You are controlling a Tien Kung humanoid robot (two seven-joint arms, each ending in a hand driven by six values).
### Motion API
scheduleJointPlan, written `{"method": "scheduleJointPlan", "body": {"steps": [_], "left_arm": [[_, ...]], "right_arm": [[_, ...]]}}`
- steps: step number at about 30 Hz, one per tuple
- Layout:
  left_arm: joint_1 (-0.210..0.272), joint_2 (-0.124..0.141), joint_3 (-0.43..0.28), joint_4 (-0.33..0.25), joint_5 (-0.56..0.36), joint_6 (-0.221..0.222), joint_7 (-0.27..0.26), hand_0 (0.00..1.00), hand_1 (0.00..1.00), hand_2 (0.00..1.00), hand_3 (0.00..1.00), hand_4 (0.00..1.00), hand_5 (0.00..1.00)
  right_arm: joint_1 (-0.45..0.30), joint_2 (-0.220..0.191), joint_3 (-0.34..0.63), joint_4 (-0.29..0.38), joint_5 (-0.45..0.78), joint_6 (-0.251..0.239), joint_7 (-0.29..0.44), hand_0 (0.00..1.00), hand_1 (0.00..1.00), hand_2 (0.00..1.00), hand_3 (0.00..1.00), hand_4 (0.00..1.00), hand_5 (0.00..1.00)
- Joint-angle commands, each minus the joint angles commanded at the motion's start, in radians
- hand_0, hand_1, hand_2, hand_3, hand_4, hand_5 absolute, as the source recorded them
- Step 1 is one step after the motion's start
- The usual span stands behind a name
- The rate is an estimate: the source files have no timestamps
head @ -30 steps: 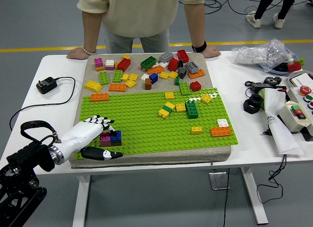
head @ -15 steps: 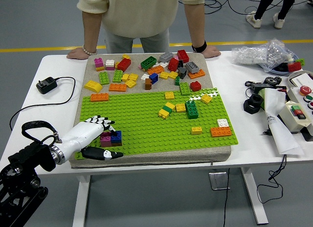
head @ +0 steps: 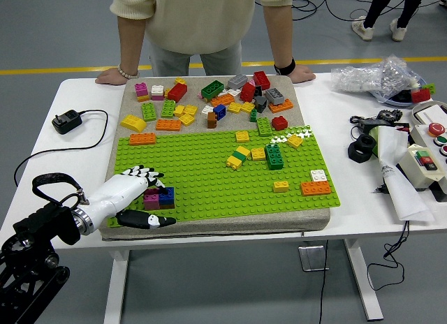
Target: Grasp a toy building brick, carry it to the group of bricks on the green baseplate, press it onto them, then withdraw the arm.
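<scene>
My left hand [head: 158, 198] lies on the near left corner of the green baseplate [head: 209, 177]. Its white fingers [head: 142, 174] are spread behind a small stack of magenta and blue bricks [head: 160, 197], and the black thumb [head: 148, 220] lies in front of it. The thumb is apart from the stack and the hand looks open around it. Other small groups sit further right on the plate: a green and yellow cluster [head: 257, 155] and an orange and white pair [head: 316, 185]. Several loose bricks [head: 209, 100] lie on the grey mat behind the plate. My right arm is out of view.
A person stands at the far side with both hands [head: 112, 75] resting on the table edge. A black charger [head: 67, 121] and its cable lie at the left. Tools, a plastic bag [head: 374, 76] and a button box [head: 427, 156] crowd the right side.
The black base of my left arm has shifted slightly to the right. The hand and the bricks have hardly moved.
</scene>
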Motion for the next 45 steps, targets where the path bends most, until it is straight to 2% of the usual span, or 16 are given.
{"method": "scheduleJointPlan", "body": {"steps": [19,25,26,31,32,35,37,38,43,44,45], "left_arm": [[0.002,0.002,-0.004,0.007,0.000,-0.005,0.001,0.998,0.998,0.933,0.705,0.998,0.799],[0.011,0.019,-0.046,-0.076,-0.037,0.014,-0.005,0.998,0.998,0.910,0.703,0.998,0.795],[0.011,0.021,-0.051,-0.087,-0.044,0.016,-0.005,0.998,0.998,0.869,0.698,0.998,0.791],[0.011,0.030,-0.091,-0.145,-0.090,0.019,-0.006,0.998,0.998,0.869,0.698,0.998,0.791],[0.007,0.031,-0.100,-0.152,-0.099,0.022,-0.007,0.998,0.998,0.823,0.702,0.998,0.786],[-0.006,0.033,-0.118,-0.156,-0.132,0.033,-0.009,0.998,0.998,0.823,0.702,0.998,0.786],[-0.032,0.030,-0.143,-0.137,-0.190,0.058,-0.019,0.998,0.998,0.823,0.702,0.998,0.786],[-0.052,0.029,-0.160,-0.123,-0.229,0.075,-0.027,0.998,0.917,0.776,0.800,0.998,0.778],[-0.128,0.025,-0.209,-0.069,-0.379,0.101,-0.056,0.998,0.917,0.776,0.800,0.998,0.778],[-0.141,0.024,-0.214,-0.060,-0.401,0.103,-0.060,0.973,0.923,0.796,0.886,0.994,0.729],[-0.160,0.023,-0.221,-0.042,-0.427,0.105,-0.070,0.973,0.923,0.796,0.886,0.994,0.729]], "right_arm": [[-0.002,0.002,0.000,0.000,-0.003,0.000,0.000,0.761,0.676,0.718,0.737,0.998,0.683],[-0.003,0.002,0.000,0.000,-0.004,0.000,0.000,0.761,0.676,0.718,0.737,0.998,0.683],[-0.004,0.002,0.001,0.000,-0.004,0.000,0.000,0.761,0.676,0.718,0.737,0.998,0.683],[-0.004,0.002,0.000,0.000,-0.003,0.000,0.000,0.761,0.676,0.718,0.737,0.998,0.683],[-0.003,0.002,-0.001,0.000,-0.003,0.000,0.000,0.761,0.676,0.718,0.737,0.998,0.683],[-0.002,0.001,-0.001,0.000,-0.002,0.000,0.000,0.761,0.676,0.718,0.737,0.998,0.683],[0.000,0.000,-0.002,0.000,-0.001,0.001,0.000,0.761,0.676,0.718,0.737,0.998,0.683],[0.001,-0.001,-0.002,0.000,0.000,0.000,-0.001,0.761,0.676,0.718,0.737,0.998,0.683],[0.005,-0.002,-0.003,0.000,0.001,0.001,-0.001,0.761,0.676,0.718,0.737,0.998,0.683],[0.006,-0.002,-0.003,0.000,0.001,0.001,-0.001,0.761,0.676,0.718,0.737,0.998,0.683],[0.007,-0.003,-0.004,0.000,0.001,0.001,-0.001,0.761,0.676,0.718,0.737,0.998,0.683]]}}
